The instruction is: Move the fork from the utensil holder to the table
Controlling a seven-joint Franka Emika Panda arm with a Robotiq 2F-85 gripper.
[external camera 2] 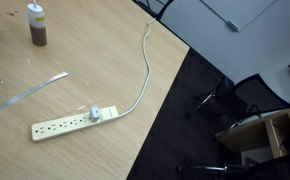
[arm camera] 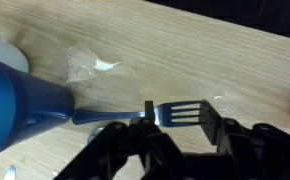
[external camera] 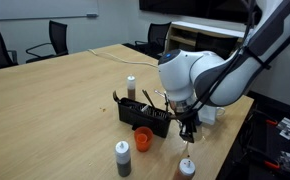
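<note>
Fork [arm camera: 173,113] of slim shiny silver metal, level over light-brown wood-grain desk [external camera: 65,95] near the robot-side edge, outside low black rectangular caddy [external camera: 135,110]. Light, stiff, slippery: best pinched at the neck. Black pincer [arm camera: 183,118] half open about the tines; actual hold impossible to tell.

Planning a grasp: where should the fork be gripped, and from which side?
Probably on the fork, the slim neck behind the tines, from above, closing across its width: it lies level, and the handle's far end is visible beside the blue cup.
</note>
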